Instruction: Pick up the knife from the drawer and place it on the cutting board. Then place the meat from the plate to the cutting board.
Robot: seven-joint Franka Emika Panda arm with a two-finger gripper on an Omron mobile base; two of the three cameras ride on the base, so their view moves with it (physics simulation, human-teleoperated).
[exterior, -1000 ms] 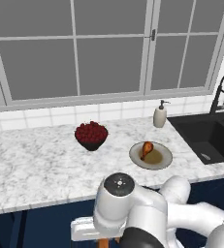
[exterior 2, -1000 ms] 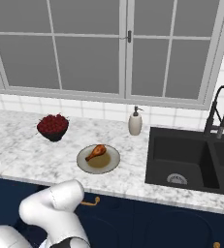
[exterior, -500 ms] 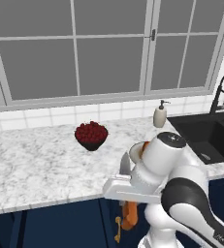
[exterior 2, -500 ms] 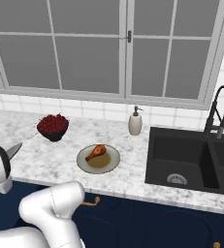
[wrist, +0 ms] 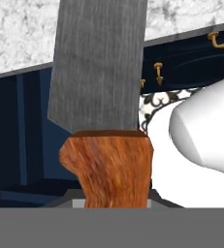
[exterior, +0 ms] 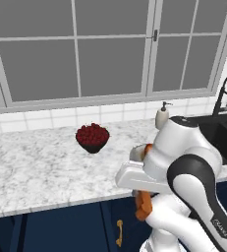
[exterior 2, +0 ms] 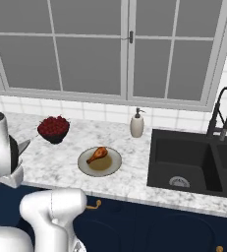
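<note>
While clamped in tool (wrist: pixel 114 203) | knife (wrist: pixel 104 97) blade points away

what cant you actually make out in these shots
- Knife: hand view cuts the blade tip off at the top edge; in the left base view just its orange handle shows under the arm.
- Gripper fingertips: partly hidden behind the knife handle in the hand view.
- Plate and meat: in the left base view mostly hidden behind the arm.
- Sink: right base view cuts it off at the right edge.
</note>
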